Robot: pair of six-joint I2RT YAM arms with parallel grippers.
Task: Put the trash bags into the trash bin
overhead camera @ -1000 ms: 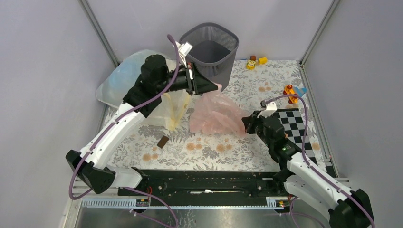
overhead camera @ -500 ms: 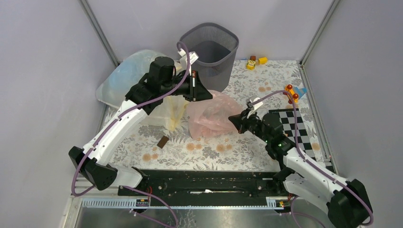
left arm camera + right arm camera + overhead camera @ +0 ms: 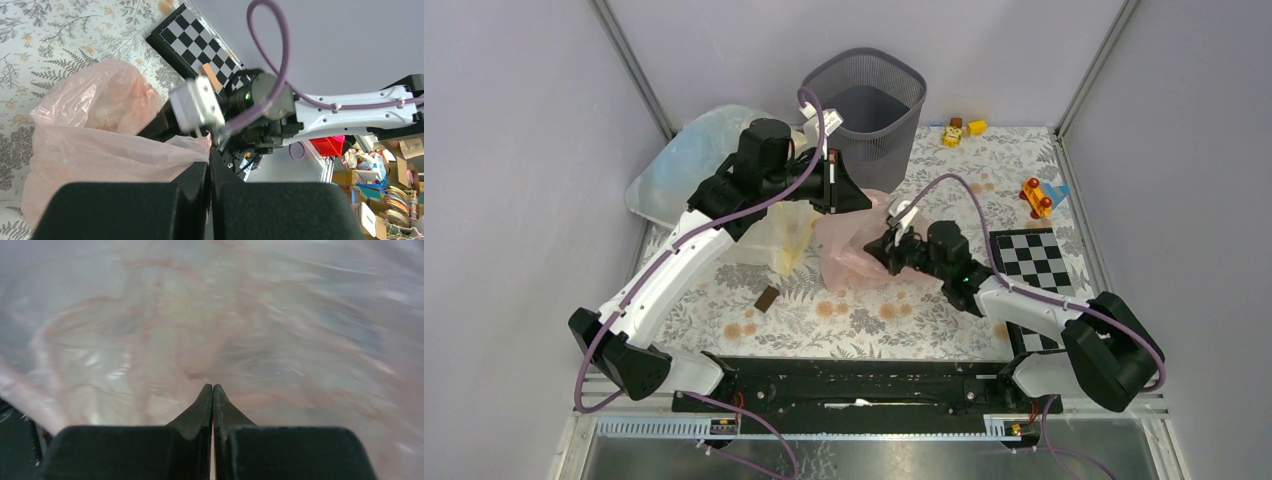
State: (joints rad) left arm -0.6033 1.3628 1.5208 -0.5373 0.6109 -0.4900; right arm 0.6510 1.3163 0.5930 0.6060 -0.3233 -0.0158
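Not done, bin part not started: the pink trash bag (image 3: 849,258) hangs above the floral tablecloth (image 3: 874,320), just on the near side of the mesh trash bin (image 3: 894,125), none of it over the rim, and no pink film shows inside the bin's mouth. The left gripper (image 3: 209,151) has its fingers together, seemingly clamped on the bag's top edge on the side facing the bin, with film drawn up to the tips. The right gripper (image 3: 212,388) also has its fingers together and is nosed into the bag's side away from the bin. I cannot tell whether any film is pinched there. Judged left to do: carry the bag over the bin's rim, let go. The big cloudy bag (image 3: 674,165) left of the bin is not the target.
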